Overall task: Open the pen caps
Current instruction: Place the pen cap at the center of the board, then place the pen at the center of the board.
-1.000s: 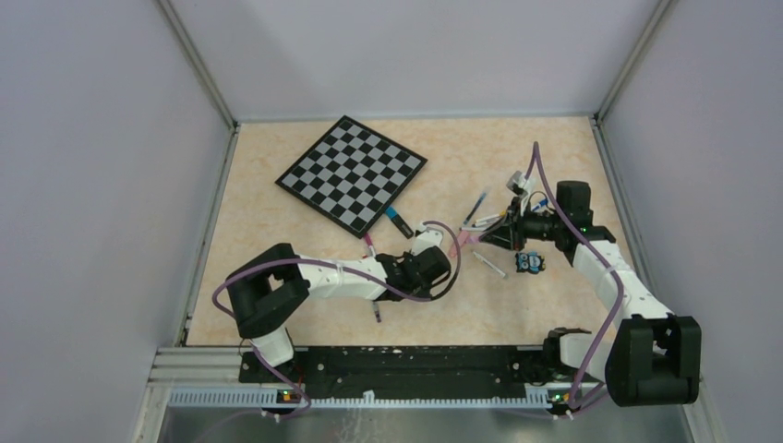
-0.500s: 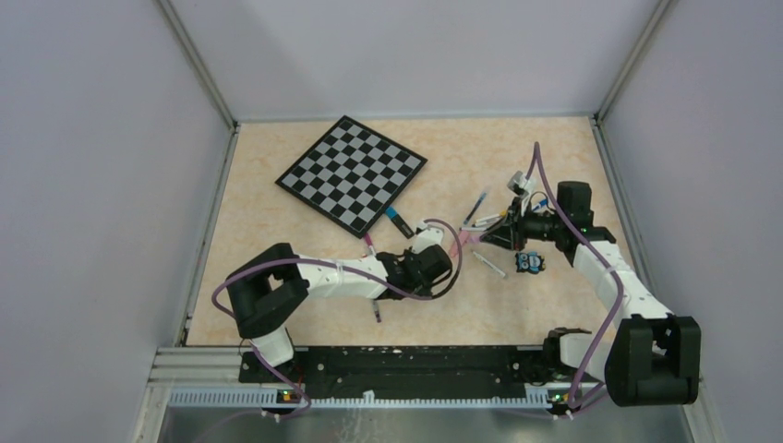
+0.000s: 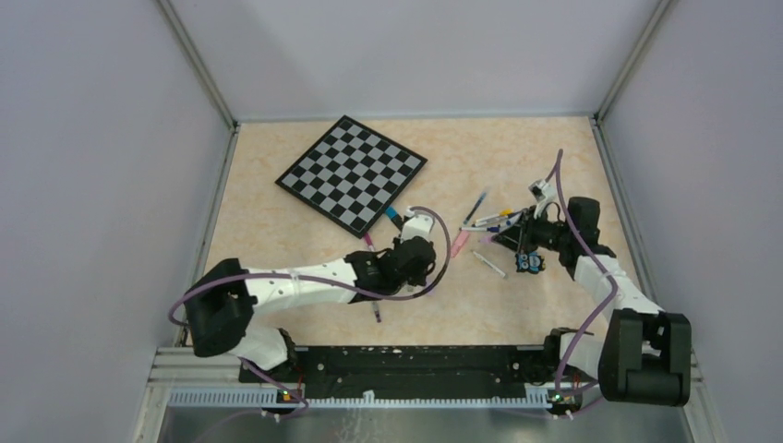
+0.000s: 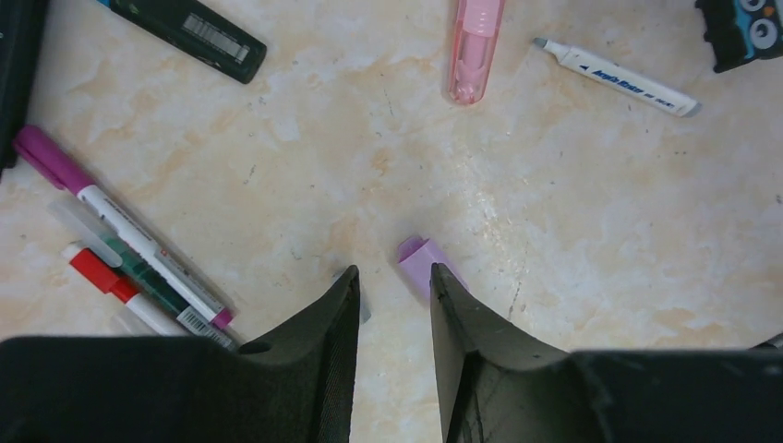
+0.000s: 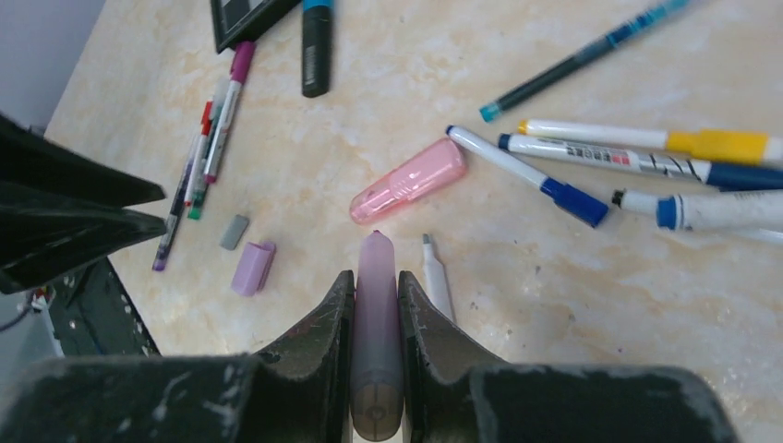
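My right gripper (image 5: 376,277) is shut on a lilac highlighter (image 5: 376,323) whose bare tip points out past the fingertips, low over the table. A lilac pen cap (image 4: 420,258) lies loose on the table just beyond the right fingertip of my left gripper (image 4: 392,272), which is open with nothing between its fingers. A small grey cap (image 4: 364,309) peeks out behind the left finger. From the right wrist, the lilac cap (image 5: 252,268) and grey cap (image 5: 234,232) lie side by side. A pink highlighter (image 5: 409,181) lies ahead, capped.
Several pens (image 5: 646,152) lie in a loose pile at the right. A bunch of thin pens (image 4: 129,258) lies left of my left gripper. A black marker (image 4: 185,32), a white uncapped pen (image 4: 619,78), the owl-like figure (image 3: 529,262) and the checkered board (image 3: 352,173) are nearby.
The two grippers were together at mid-table and have stayed close. My left gripper has opened and risen, leaving the lilac cap on the table. The right arm lowered the highlighter a little.
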